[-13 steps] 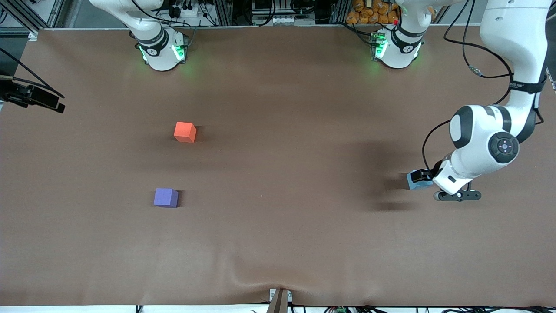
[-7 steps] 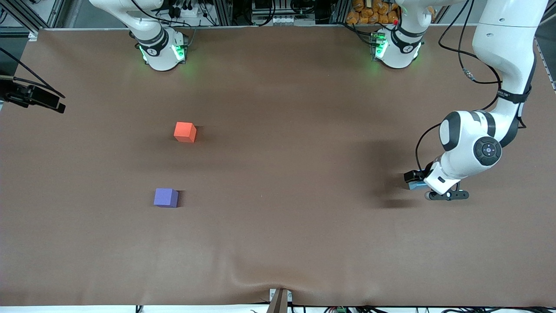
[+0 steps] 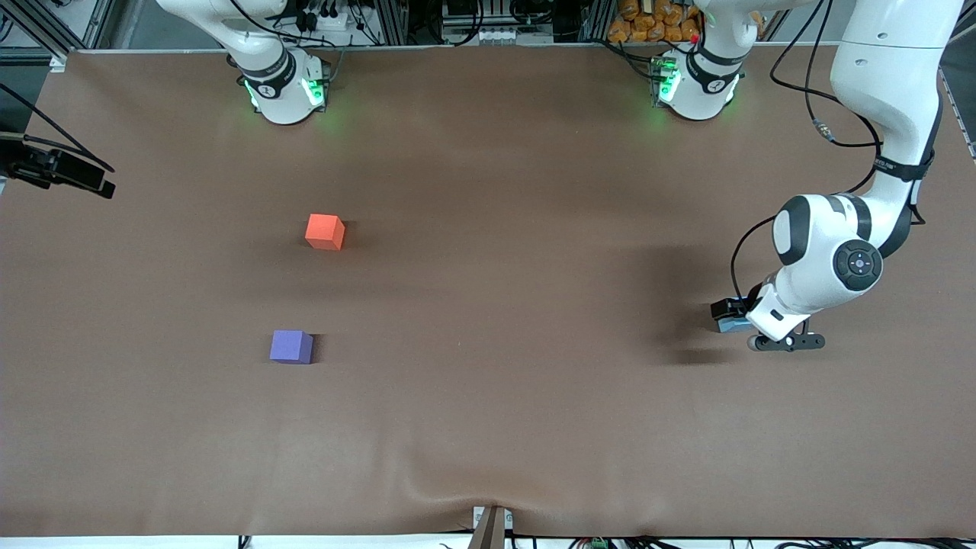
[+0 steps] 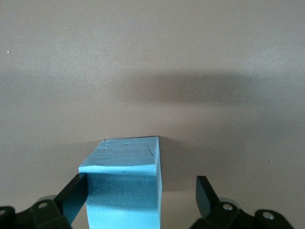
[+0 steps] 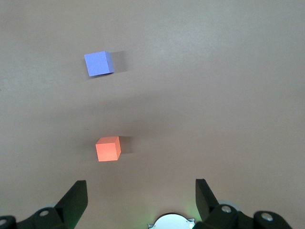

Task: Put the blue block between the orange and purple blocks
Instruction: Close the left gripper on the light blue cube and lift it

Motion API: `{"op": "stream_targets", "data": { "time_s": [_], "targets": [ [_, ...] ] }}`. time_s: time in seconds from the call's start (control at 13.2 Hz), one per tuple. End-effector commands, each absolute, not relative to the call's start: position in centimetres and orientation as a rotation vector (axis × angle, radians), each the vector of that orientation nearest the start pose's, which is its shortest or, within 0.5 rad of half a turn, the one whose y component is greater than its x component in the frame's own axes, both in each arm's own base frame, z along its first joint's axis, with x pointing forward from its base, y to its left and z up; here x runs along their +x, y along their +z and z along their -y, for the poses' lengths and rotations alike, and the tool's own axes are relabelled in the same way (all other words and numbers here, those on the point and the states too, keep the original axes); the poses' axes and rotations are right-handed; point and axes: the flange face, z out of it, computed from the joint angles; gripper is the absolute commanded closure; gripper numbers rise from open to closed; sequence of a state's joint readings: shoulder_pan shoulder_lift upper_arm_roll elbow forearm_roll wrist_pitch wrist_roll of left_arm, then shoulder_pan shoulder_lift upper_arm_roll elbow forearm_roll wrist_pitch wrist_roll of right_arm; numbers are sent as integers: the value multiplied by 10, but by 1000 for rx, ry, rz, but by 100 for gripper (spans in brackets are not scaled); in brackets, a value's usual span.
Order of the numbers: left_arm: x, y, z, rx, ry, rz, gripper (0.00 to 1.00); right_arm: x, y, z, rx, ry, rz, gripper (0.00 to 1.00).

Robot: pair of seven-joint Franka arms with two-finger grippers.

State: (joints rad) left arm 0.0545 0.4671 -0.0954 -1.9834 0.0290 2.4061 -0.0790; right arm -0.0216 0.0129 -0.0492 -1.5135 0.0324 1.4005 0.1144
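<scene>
Blue block (image 4: 123,191): on the bench (image 3: 488,427) toward the left arm's end, at 3 o'clock from the purple block (image 3: 290,346).
Left end effector (image 4: 138,198): fingers wide, just above the block; one finger (image 4: 74,195) is over its edge, the other stands clear.
Orange block (image 3: 324,231): 12 o'clock of purple.
Right end effector (image 5: 139,198): open, empty, waiting.

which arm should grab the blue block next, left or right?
Left. The left gripper is already just above the blue block, fingers open, one over its edge, the other apart. The right gripper hangs open, high over the orange block and purple block at the right arm's end.
</scene>
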Motion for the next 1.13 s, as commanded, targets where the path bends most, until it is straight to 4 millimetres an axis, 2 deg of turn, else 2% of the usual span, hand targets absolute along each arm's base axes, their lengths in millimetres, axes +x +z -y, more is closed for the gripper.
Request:
{"op": "stream_targets", "data": {
  "time_s": [0.0, 0.38, 0.68, 1.06],
  "targets": [
    [602, 226, 21, -3163, 71, 26, 0, 538, 633, 34, -3074, 197, -306, 0],
    [603, 236, 20, -3160, 59, 26, 0, 538, 633, 33, -3076, 197, -304, 0],
    [603, 237, 19, -3159, 56, 24, 0, 538, 633, 34, -3075, 197, -306, 0],
    [601, 223, 20, -3160, 92, 22, 0, 538, 633, 33, -3074, 199, -306, 0]
  ]
}}
